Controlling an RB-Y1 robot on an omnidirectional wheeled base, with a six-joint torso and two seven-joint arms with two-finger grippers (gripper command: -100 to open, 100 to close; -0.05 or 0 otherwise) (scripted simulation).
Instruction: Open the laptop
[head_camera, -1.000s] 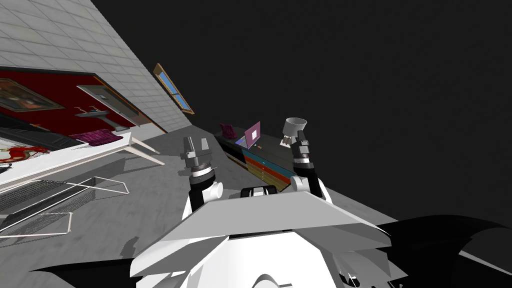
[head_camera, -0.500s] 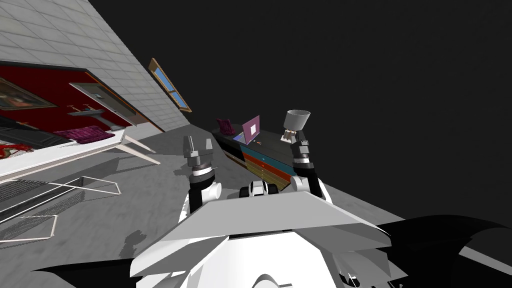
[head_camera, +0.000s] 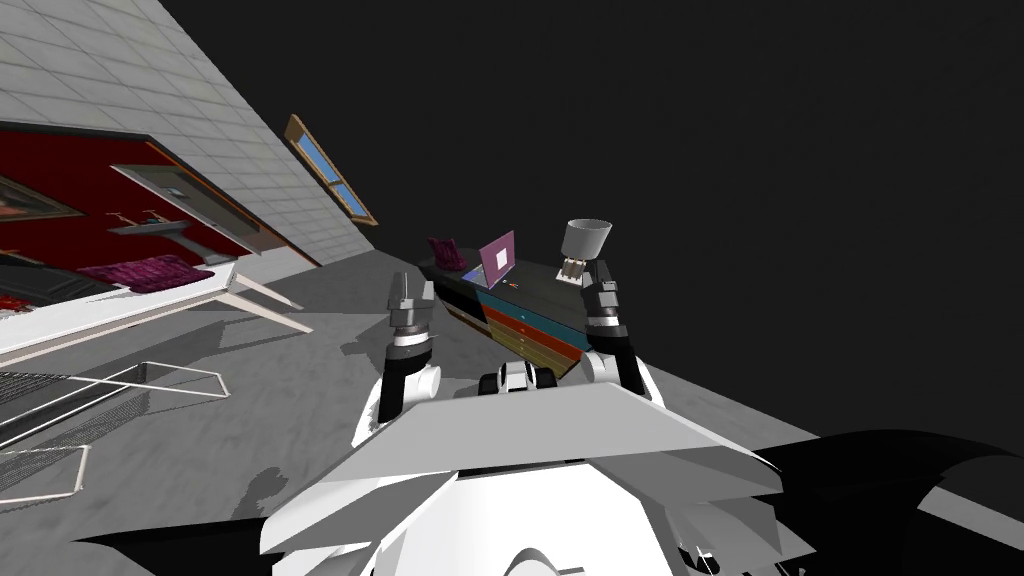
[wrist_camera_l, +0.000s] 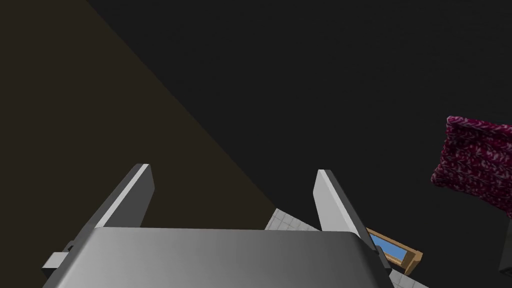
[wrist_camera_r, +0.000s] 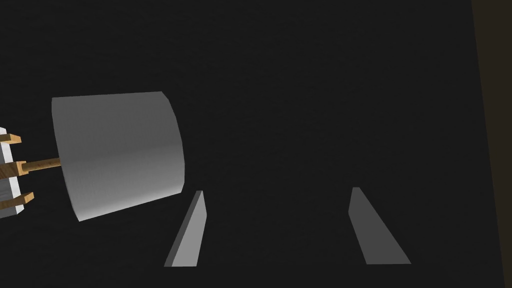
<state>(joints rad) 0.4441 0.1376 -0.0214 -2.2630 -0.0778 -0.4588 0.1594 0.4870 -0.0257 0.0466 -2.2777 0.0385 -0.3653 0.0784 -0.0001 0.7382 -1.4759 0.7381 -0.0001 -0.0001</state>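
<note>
Now | one laptop (head_camera: 498, 262), purple lid raised, on the dresser (head_camera: 525, 325) top near its front edge | one magenta cushion (head_camera: 445, 253) toward one end, one lamp (head_camera: 586, 238) toward the other | two tools: left tool (wrist_camera_l: 232, 172) wide, empty; right tool (wrist_camera_r: 277, 190) wide, empty, beside the lamp shade

On the dresser (head_camera: 528, 322), left to right: cushion (head_camera: 446, 254), laptop (head_camera: 499, 261), lamp (head_camera: 586, 243). Well left, by the wall, a table (head_camera: 120, 308); nearer, on the floor, a wire rack (head_camera: 100, 400).
</note>
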